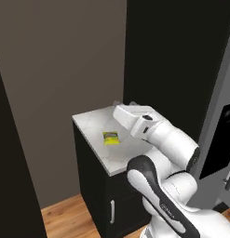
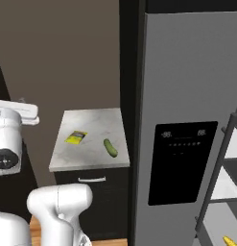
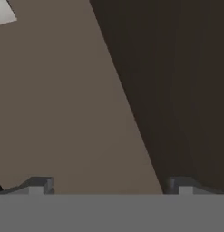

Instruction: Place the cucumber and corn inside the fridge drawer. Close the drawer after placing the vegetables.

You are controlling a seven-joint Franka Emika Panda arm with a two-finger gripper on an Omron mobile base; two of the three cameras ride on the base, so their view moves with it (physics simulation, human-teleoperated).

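Note:
The cucumber, small and dark green, lies on the marble counter near its right edge, beside the fridge. The corn, a yellow cob, lies low inside the open fridge at the bottom right corner. It rests on a pale grey surface cut off by the frame edge, and I cannot tell whether that is the fridge drawer. My gripper is open and empty, its fingertips wide apart. It hangs in front of the counter and points at the brown wall, well clear of the cucumber.
A flat yellow-green snack packet lies on the counter left of the cucumber. The closed grey fridge door with a black dispenser panel stands right of the counter. White fridge shelves show at the far right. A dark cabinet sits below the counter.

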